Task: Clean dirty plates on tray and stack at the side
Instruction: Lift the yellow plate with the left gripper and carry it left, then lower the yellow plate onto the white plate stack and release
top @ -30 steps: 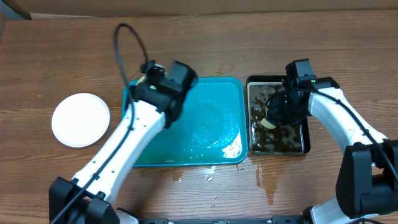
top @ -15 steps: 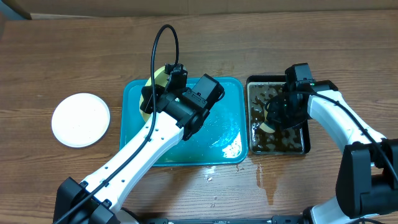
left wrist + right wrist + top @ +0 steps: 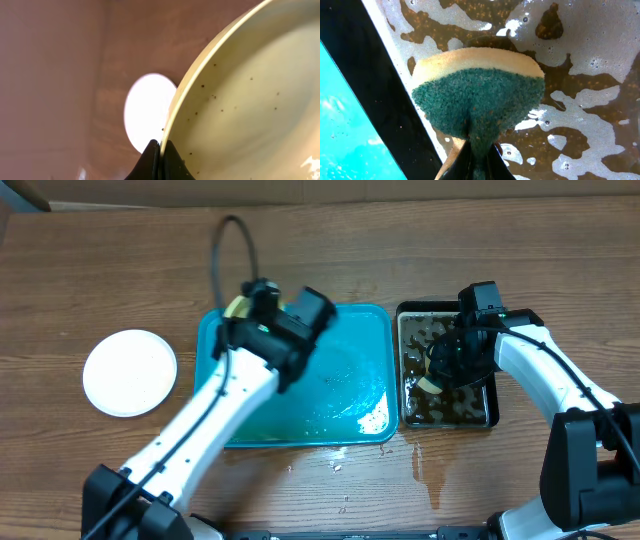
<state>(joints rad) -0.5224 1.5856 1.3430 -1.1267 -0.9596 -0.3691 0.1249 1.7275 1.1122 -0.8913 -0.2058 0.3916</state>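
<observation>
My left gripper (image 3: 160,151) is shut on the rim of a pale yellow-green plate (image 3: 250,110), which it holds tilted up; small dark specks dot the plate's face. From overhead only a sliver of this plate (image 3: 237,307) shows, above the back left corner of the teal tray (image 3: 350,385). One white plate (image 3: 130,372) lies flat on the table left of the tray, and it also appears as a blurred white plate (image 3: 145,107) beyond the held rim. My right gripper (image 3: 480,152) is shut on a green-and-yellow sponge (image 3: 480,95) over the brown water.
A black-rimmed pan (image 3: 445,307) of brown water stands right of the tray, with my right arm reaching into it. Wet patches shine on the tray floor. Spilled drops (image 3: 425,465) mark the wood in front of the pan.
My left arm has moved only a little with the yellow-green plate, still over the tray's back left corner. The right arm and sponge have not moved.
</observation>
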